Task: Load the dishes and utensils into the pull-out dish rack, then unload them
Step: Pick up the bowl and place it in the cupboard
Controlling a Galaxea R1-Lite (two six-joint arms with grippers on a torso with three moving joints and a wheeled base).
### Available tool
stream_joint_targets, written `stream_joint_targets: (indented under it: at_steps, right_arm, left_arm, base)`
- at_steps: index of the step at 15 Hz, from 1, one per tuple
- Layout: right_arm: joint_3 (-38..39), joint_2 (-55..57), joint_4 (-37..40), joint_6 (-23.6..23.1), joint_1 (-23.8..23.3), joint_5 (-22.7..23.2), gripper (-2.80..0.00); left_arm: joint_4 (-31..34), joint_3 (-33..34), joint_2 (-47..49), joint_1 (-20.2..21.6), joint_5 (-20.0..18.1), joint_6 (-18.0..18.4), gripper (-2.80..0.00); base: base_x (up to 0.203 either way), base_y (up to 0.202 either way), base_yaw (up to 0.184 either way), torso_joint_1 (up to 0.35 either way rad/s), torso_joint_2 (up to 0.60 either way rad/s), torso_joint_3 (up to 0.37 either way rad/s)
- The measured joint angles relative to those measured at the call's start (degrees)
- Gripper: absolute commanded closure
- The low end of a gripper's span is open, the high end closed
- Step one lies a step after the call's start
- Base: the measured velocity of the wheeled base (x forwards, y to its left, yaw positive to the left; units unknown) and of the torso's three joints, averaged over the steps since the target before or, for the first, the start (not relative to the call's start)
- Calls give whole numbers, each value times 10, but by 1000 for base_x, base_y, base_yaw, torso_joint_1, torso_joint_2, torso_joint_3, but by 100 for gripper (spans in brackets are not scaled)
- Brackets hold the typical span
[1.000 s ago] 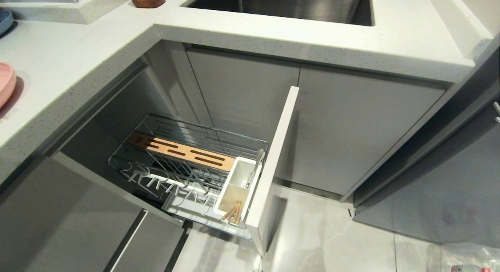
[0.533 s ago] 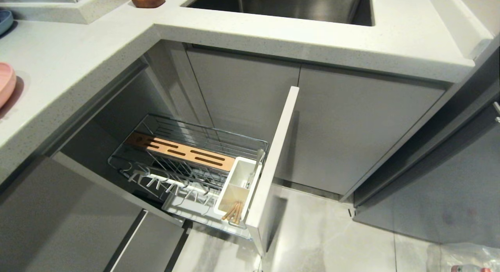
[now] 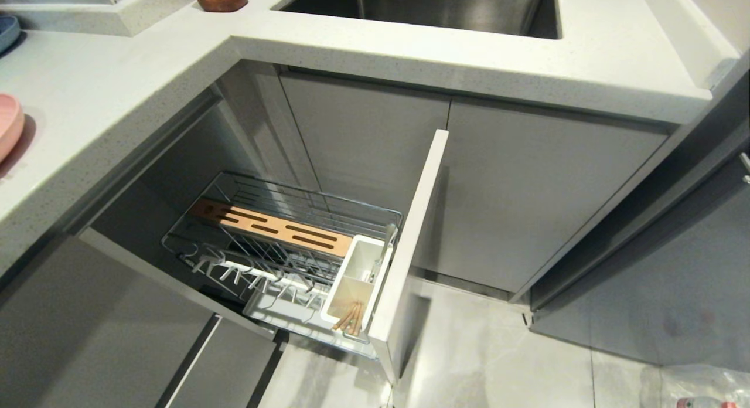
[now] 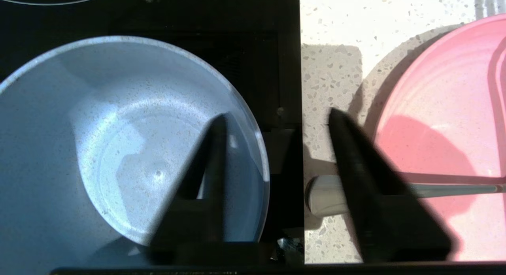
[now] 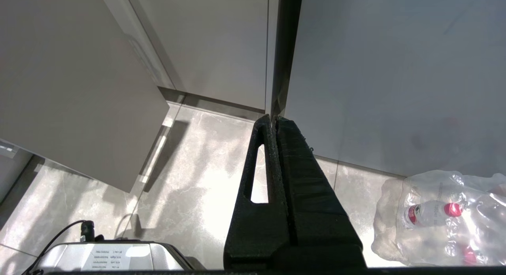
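The pull-out dish rack point(image 3: 281, 198) stands drawn out under the counter. Its white caddy point(image 3: 335, 285) holds the wooden chopsticks point(image 3: 350, 318) and a slim grey spoon point(image 3: 382, 252). The pale blue bowl point(image 4: 118, 140) sits on a black cooktop, and the pink plate point(image 4: 446, 121) lies beside it on the speckled counter. In the head view both dishes show only at the far left edge. My left gripper point(image 4: 277, 113) hovers open over the bowl's rim, one finger above the bowl's inside, the other above the counter. My right gripper point(image 5: 274, 117) hangs shut over the floor.
The rack's pale grey front panel point(image 3: 410, 250) juts into the floor space. A sink point(image 3: 445, 6) is set in the counter behind. A pale cylinder end with a thin rod point(image 4: 322, 194) lies across the plate. A bag of bottles point(image 5: 442, 215) lies on the floor.
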Motion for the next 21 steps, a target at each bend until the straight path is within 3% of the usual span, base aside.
stream_joint_targets:
  at_steps: [9, 12, 14, 17, 21]
  right_arm:
    - [0, 0, 0, 0, 0, 0, 0]
    - [0, 0, 0, 0, 0, 0, 0]
    - [0, 0, 0, 0, 0, 0, 0]
    - [0, 0, 0, 0, 0, 0, 0]
    - [0, 0, 0, 0, 0, 0, 0]
  left_arm:
    - [-28, 0, -32, 0, -8, 2, 0]
    - [-40, -1, -75, -13, -17, 23, 0]
    - [-37, 2, -108, -49, -20, 51, 0]
    - [-47, 3, -148, -141, -19, 63, 0]
    - [-64, 7, -179, -334, 6, 57, 0]
  base:
    - [0, 0, 0, 0, 0, 0]
    - [0, 0, 0, 0, 0, 0]
    - [0, 0, 0, 0, 0, 0]
    - [0, 0, 0, 0, 0, 0]
    - [0, 0, 0, 0, 0, 0]
